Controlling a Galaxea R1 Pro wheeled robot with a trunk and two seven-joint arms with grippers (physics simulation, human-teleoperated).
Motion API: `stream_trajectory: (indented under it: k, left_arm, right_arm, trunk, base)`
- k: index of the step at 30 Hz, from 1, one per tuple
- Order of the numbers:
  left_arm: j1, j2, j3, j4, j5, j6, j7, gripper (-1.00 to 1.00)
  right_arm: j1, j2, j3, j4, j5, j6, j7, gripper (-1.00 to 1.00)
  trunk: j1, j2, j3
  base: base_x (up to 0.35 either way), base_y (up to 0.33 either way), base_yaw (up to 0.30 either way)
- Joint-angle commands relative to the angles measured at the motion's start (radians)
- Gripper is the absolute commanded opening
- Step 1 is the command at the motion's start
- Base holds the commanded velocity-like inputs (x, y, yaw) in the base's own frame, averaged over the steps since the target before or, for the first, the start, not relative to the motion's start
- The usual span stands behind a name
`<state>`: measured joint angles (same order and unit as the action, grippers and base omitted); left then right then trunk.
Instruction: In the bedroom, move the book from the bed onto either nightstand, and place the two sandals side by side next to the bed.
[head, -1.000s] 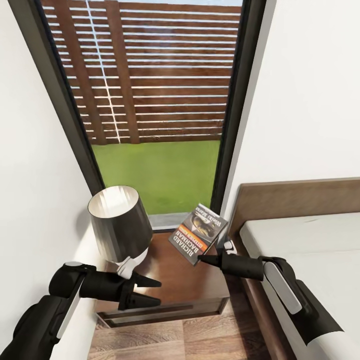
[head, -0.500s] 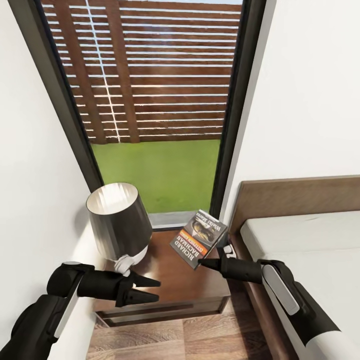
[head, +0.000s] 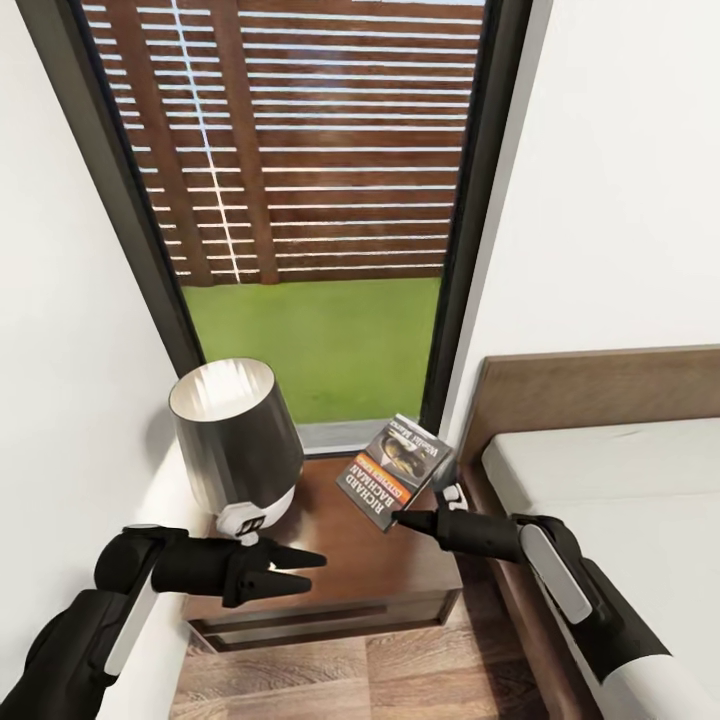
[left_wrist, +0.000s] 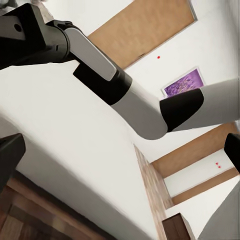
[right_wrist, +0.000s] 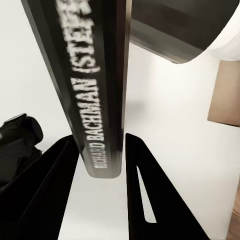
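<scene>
The right gripper (head: 400, 518) has its jaws pinching the book (head: 396, 471), tilted above the nightstand (head: 340, 560) beside the bed (head: 610, 490). The left gripper (head: 300, 570) hovers with jaws wide open beside a dark lamp (head: 235, 440) on the surface.

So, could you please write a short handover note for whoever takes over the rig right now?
Right gripper: shut on the book, holding it tilted in the air above the nightstand, by the bed.
Left gripper: empty, its fingers wide apart, hovering over the nightstand's front edge below the lamp.
Done: the book is off the bed.
Left: lower the book onto the bare part of the nightstand top, clear of the lamp, and release it; then set the two sandals side by side next to the bed.
</scene>
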<state>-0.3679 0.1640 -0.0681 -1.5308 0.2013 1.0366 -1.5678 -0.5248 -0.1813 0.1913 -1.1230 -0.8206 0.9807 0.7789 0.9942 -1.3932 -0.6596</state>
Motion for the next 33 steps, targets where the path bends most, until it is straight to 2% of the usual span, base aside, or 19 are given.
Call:
stream_trajectory:
  k: [1, 5, 14, 17, 24, 33]
  left_arm:
    - [-0.001, 0.001, -0.001, 0.0, 0.005, 0.011, -0.003, 1.0]
    - [-0.001, 0.0, 0.0, 0.002, 0.021, 0.011, -0.003, 1.0]
    - [-0.002, 0.002, 0.005, 0.003, 0.051, 0.011, -0.003, 1.0]
    - [-0.002, 0.002, 0.03, 0.003, 0.08, 0.011, -0.003, 1.0]
    - [-0.002, 0.0, 0.092, 0.029, 0.112, 0.011, -0.003, 1.0]
    - [-0.002, -0.008, 0.115, 0.043, 0.125, 0.011, -0.003, 1.0]
  right_arm:
    - [-0.001, 0.001, 0.001, 0.0, -0.003, 0.004, 0.003, -1.0]
    - [-0.002, 0.006, 0.0, 0.0, -0.003, 0.004, 0.002, -1.0]
    - [-0.003, 0.009, -0.022, 0.0, -0.002, 0.005, 0.001, -1.0]
    - [-0.004, 0.021, -0.027, 0.0, -0.001, 0.006, 0.0, -1.0]
    - [-0.006, 0.043, -0.03, 0.0, 0.003, 0.006, -0.02, -1.0]
    - [-0.006, 0.067, -0.03, 0.0, 0.001, 0.006, -0.064, -1.0]
  trunk:
    - [0.004, -0.008, -0.004]
    - [0.019, -0.036, -0.017]
    - [0.019, -0.036, -0.017]
    - [0.019, -0.036, -0.017]
    - [0.019, -0.036, -0.017]
    - [0.019, -0.036, -0.017]
  base:
    - [0.0, 0.0, 0.0]
    - [0.0, 0.0, 0.0]
    - [0.0, 0.0, 0.0]
    - [0.0, 0.0, 0.0]
    - [0.0, 0.0, 0.0]
    - [0.0, 0.0, 0.0]
